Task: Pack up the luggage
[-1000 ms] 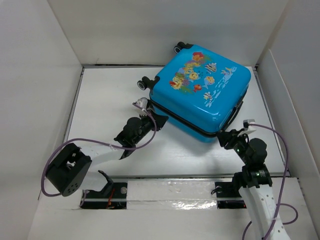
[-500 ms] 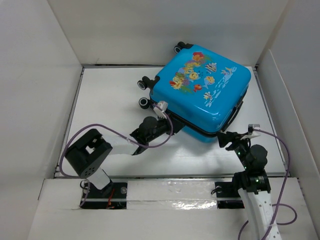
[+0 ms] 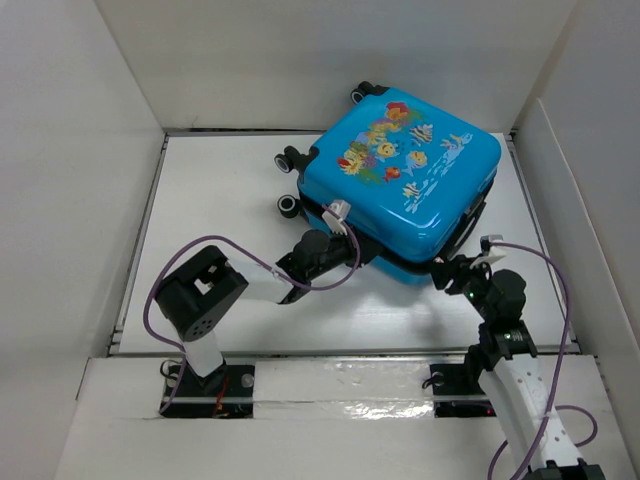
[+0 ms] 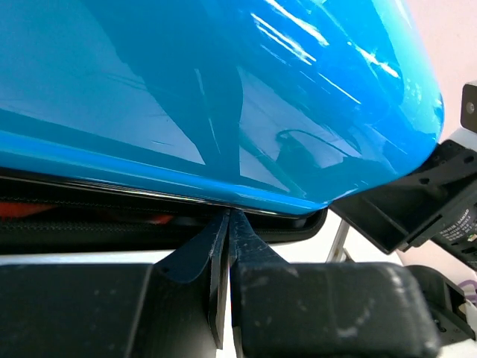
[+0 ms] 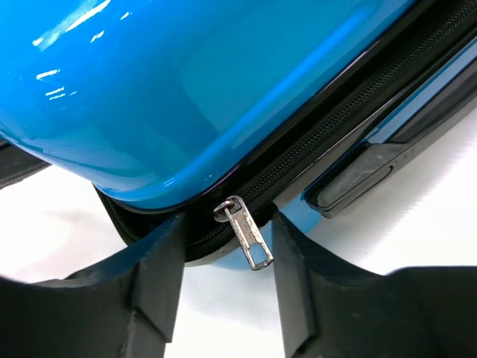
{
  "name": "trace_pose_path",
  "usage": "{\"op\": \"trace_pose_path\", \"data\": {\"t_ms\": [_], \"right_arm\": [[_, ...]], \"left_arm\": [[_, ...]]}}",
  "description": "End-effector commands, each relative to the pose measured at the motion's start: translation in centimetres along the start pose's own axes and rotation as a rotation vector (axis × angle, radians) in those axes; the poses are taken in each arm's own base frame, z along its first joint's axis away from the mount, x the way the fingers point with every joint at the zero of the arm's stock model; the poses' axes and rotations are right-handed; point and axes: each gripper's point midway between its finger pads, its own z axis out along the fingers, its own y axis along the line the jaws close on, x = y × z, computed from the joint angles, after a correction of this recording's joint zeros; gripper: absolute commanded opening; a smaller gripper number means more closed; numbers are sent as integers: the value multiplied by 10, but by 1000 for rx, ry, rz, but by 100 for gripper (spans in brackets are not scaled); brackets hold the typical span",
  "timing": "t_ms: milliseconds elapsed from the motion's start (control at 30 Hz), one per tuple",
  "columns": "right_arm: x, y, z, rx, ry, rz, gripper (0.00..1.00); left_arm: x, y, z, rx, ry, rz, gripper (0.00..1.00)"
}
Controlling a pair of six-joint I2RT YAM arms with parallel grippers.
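Note:
The bright-blue luggage (image 3: 410, 180) with a cartoon fish print lies flat at the back right of the table, lid up, its black zipper seam running round its sides. My left gripper (image 3: 352, 250) is shut and empty, its tips (image 4: 228, 218) pressed against the lid's lower edge at the near-left seam (image 4: 112, 216). My right gripper (image 3: 447, 272) is open at the near-right corner. A silver zipper pull (image 5: 244, 231) hangs between its fingers (image 5: 160, 253), touching neither. A grey side handle (image 5: 358, 177) shows beside it.
White walls (image 3: 90, 150) enclose the table on the left, back and right. The luggage's wheels (image 3: 289, 158) stick out on its left side. Purple cables loop from both arms. Bare white tabletop (image 3: 210, 210) lies left of the luggage.
My left arm has swung right and forward until its shut tips reach the luggage's near seam. My right gripper has shifted slightly at the near-right corner. The luggage has shifted slightly.

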Motion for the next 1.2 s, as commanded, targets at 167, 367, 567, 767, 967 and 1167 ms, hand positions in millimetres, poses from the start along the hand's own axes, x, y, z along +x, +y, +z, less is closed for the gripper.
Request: {"op": "trace_pose_path", "data": {"t_ms": [167, 367, 567, 767, 967, 1167], "right_arm": [[-32, 18, -14, -61, -165, -55, 36], [-34, 12, -12, -27, -159, -59, 15], [-41, 15, -14, -33, -165, -88, 0], [-40, 15, -27, -5, -154, -80, 0], [-12, 12, -31, 7, -51, 2, 0], [-52, 39, -65, -54, -224, -39, 0]], "left_arm": [[5, -37, -9, 106, -2, 17, 0], [14, -54, -20, 125, 15, 43, 0], [50, -60, -21, 107, 90, 69, 1], [57, -65, 0, 143, 102, 25, 1], [54, -67, 16, 136, 92, 23, 1], [46, -45, 36, 30, 20, 15, 2]]}}
